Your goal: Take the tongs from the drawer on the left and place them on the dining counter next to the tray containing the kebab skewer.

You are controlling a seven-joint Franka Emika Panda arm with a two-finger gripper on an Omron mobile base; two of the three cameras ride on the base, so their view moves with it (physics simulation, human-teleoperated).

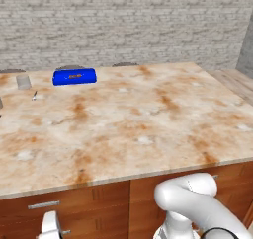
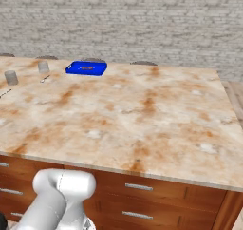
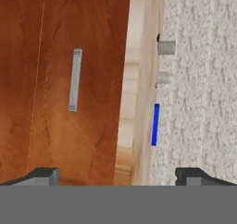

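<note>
drawer [image 3: 74, 79] front — flat reddish wood, slim silver bar handle — faces the end effector [image 3: 118, 176], fingers spread wide, grasping nothing.

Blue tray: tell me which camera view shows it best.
The left base view. There the blue tray sits largest on the far side of the dining counter, with the kebab skewer visible inside. The right base view shows it smaller; the hand view catches it edge-on as a thin blue strip.
</note>
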